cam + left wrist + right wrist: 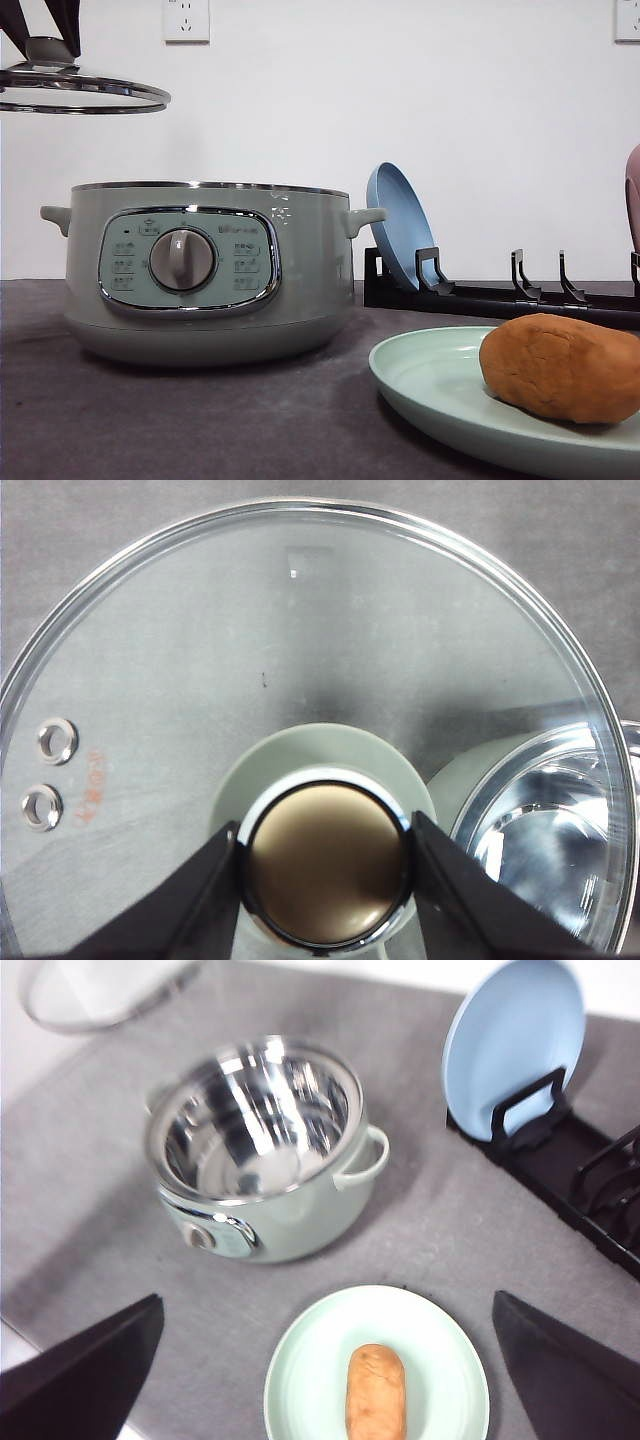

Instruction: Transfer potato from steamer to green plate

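Two grippers are at work: the left gripper [325,865] is clamped on the knob [327,865] of the glass lid [250,650], holding it in the air up and to the left of the open steamer [205,270]. The right gripper [325,1360] hangs high above the table with its fingers [85,1365] spread wide, holding nothing. Below it the potato [376,1392] lies on the green plate [310,1360], just in front of the steamer. A blue plate [512,1045] stands in a black rack [560,1165] behind.
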Controlling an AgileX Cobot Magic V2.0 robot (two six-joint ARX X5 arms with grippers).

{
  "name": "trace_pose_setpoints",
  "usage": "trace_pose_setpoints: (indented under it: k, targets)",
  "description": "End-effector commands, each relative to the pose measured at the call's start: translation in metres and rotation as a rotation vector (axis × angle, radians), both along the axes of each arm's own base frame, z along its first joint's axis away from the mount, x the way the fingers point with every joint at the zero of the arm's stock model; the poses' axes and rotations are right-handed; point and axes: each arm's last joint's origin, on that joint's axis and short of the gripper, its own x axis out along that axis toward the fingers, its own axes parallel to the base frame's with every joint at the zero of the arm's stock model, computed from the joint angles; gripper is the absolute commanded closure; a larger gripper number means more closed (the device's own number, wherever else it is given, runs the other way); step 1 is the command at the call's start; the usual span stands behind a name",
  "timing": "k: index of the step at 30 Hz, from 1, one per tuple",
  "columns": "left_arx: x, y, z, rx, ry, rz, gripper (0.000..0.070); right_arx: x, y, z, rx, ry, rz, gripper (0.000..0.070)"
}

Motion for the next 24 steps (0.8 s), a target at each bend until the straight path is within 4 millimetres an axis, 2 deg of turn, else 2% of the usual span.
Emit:
trace_pose_setpoints:
  k: [1, 6, 11, 16, 24]
  targets:
    - [-0.014, -0.002, 0.016, -0.011, -0.038, -0.001, 0.0700, -0.007, -0.005, 0.005, 0.034, -0.010, -0.011, 0.0031]
    - [-0.013, -0.007, 0.015, -0.013, -0.033, -0.014, 0.0700, -0.023, -0.019, 0.006, 0.065, -0.056, -0.040, 0.0031]
    - [-0.013, -0.019, 0.011, -0.030, -0.016, -0.044, 0.0700, -0.028, -0.023, 0.006, 0.070, -0.077, -0.056, 0.0031]
    - [-0.012, -0.043, 0.004, -0.055, 0.020, -0.122, 0.0700, -0.027, -0.022, 0.007, 0.076, -0.089, -0.059, 0.0031]
    - [-0.019, -0.091, -0.008, -0.046, 0.069, -0.262, 0.0700, -0.027, -0.022, 0.008, 0.072, -0.102, -0.055, 0.0031]
